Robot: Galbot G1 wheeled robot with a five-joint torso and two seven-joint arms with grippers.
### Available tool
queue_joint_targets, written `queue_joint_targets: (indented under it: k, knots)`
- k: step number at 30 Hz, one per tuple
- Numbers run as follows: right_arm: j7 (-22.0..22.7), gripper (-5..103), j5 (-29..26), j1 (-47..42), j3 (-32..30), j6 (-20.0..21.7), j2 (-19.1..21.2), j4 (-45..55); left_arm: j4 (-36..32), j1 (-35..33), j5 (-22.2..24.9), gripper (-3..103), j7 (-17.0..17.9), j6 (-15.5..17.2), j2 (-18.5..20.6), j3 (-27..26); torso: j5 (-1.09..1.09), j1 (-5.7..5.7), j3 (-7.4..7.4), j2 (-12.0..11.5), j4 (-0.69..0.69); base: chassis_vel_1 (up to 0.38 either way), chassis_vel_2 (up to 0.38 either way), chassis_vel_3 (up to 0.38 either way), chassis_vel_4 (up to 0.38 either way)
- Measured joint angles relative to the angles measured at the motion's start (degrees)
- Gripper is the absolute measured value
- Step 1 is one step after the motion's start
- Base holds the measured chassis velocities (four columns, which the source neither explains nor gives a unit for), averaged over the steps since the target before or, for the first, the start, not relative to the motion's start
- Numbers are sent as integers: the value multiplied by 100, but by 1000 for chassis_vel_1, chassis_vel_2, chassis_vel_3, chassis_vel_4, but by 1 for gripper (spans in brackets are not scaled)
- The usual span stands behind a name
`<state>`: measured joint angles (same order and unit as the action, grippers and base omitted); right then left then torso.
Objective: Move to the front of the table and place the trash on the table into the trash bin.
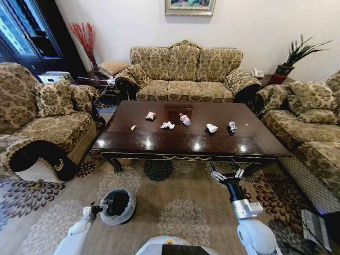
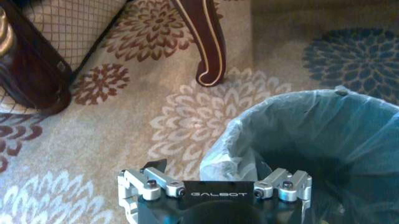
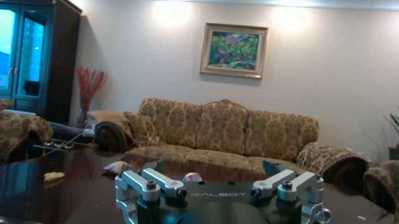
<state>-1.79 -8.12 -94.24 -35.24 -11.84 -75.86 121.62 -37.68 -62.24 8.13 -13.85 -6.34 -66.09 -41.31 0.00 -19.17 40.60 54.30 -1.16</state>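
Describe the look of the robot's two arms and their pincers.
Both arms have smooth white shells. The right arm ends in a black wrist cylinder and a silver metal right pincer with angular linked fingers. The left pincer is likewise silver on black. In the wrist views, a black plate between the bolted silver finger links reads GALBOT.

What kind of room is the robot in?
It looks like a living room in a home. A patterned sofa stands behind a low wooden table, a framed painting hangs on the wall, and a flowered carpet covers the floor.
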Motion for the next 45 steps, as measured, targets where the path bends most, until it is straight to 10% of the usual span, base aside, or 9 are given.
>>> queue_joint_targets:
  k: [10, 22, 35, 45]
  knots:
    - [97, 100, 58, -126, -57, -26, 8, 92, 449, 307, -284, 92, -246, 66, -73, -23, 0, 0, 0, 0, 0, 0, 0, 0, 0]
    - [152, 100, 112, -262, -87, -26, -10, 170, 1140, 745, -891, 51, -211, 319, -175, -232, 0, 0, 0, 0, 0, 0, 0, 0, 0]
    - [254, 100, 92, -257, -89, 13, 4, 290, 466, 430, -753, 3, -192, 975, -205, -221, -3, 0, 0, 0, 0, 0, 0, 0, 0]
    - [347, 100, -24, -214, -64, 196, 115, 510, -272, -249, -165, 2, -80, 1192, -217, -347, -2, 0, 0, 0, 1, 0, 0, 0, 0]
